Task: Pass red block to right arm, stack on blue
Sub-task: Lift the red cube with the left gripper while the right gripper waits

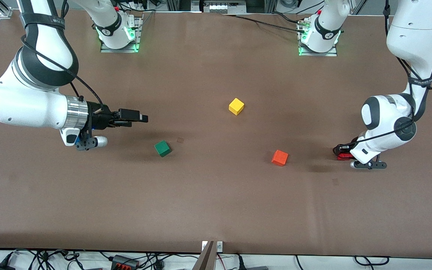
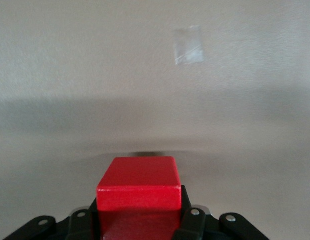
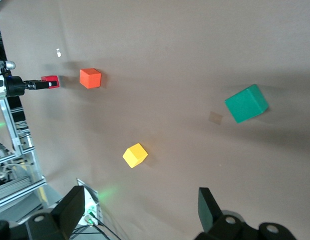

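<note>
The red block (image 2: 139, 187) sits between the black linked fingers (image 2: 192, 220) of my left gripper (image 2: 139, 216), which is shut on it. In the front view this gripper (image 1: 341, 153) is low at the table near the left arm's end, with the red block (image 1: 344, 156) showing under the wrist. The right wrist view shows the same red block (image 3: 50, 81) beside the orange cube. My right gripper (image 1: 143, 118) hangs open and tilted above the table near the green cube, its fingers (image 3: 74, 202) wide apart around nothing (image 3: 139, 205). The blue block shows in no view.
An orange cube (image 1: 279, 157) lies on the brown table (image 1: 216, 210) close to the left gripper. A yellow cube (image 1: 236, 106) sits mid-table, farther from the front camera. A green cube (image 1: 162, 148) lies just below the right gripper's tips.
</note>
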